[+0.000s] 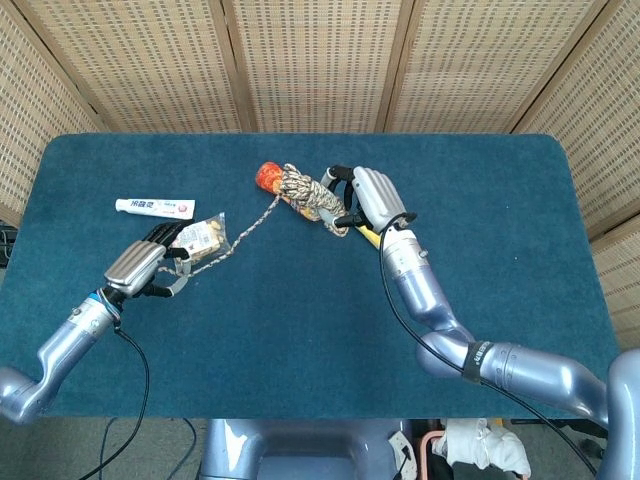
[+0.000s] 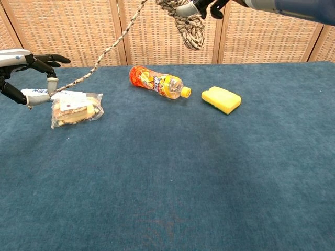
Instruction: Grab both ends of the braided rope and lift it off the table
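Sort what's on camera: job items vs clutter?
Job:
rope
left hand, pinching one rope end
right hand, holding the bundled end up

Clutter:
bottle
sponge
snack bag
toothpaste

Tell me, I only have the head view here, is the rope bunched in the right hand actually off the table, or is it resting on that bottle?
Observer: Off. In the chest view the braided rope hangs bunched from the right hand, well above the bottle, with wall panel showing between them.
Operator: And the left end?
Observer: The left hand pinches it much lower, near the snack bag. The strand slopes straight up from there, clear of the table.
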{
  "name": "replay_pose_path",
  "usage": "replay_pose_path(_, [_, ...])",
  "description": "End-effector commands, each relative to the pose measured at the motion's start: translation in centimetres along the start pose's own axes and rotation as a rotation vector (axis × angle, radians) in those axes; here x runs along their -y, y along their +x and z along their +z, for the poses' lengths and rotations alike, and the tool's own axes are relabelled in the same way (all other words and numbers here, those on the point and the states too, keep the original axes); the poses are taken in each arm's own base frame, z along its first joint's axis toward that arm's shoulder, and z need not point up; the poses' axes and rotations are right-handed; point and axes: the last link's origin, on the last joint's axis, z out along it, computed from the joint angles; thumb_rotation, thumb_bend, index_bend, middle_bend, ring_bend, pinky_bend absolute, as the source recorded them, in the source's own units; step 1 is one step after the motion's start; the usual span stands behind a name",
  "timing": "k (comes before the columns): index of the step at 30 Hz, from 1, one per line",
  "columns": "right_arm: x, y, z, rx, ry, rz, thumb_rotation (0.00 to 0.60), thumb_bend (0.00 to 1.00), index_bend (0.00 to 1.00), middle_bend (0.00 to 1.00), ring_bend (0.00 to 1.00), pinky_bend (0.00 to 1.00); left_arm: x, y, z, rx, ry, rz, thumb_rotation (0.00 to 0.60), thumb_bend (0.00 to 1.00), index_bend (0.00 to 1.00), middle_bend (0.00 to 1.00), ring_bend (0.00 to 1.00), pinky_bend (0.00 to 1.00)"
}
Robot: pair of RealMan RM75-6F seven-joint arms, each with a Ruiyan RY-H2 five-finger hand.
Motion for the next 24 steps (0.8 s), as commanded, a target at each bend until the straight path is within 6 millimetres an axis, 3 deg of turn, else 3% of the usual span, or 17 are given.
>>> replay_pose_path(1, [0.1,0.0,0.0,0.001,0.002,-0.002,0.600,0.85,0.74,0.86,0.66,0.81,0.0,0.0,0.0,0.005,0.004,-0.001,0.600,0.73,0.87,0.00,0.00,0.00])
replay_pose_path(21, [0.1,-0.2,-0.3,-0.001,0.008,-0.016,0.600,0.85,0.74,0.86,0.66,0.81,-0.1,-0.2,-1.0,0.042,0.013,0.044,0.600,0.73,0.86,0.00,0.00,0.00])
replay_pose_path(22, [0.1,-0.2,-0.3,0.000,0.009,-0.017,0.600,0.85,0.74,0.86,0.66,0.81,-0.1,-0.2,-1.0,0.037,0.012,0.040,0.600,0.73,0.84,0.00,0.00,0.00])
replay_pose_path(24, [0.2,-0.2,-0.4,0.001,0.012,-0.016,0.600,0.85,0.74,0.86,0.66,0.81,-0.2,0.0,-1.0,0.023,0.008,0.026,0.600,0.63,0.70,0.00,0.00,0.00])
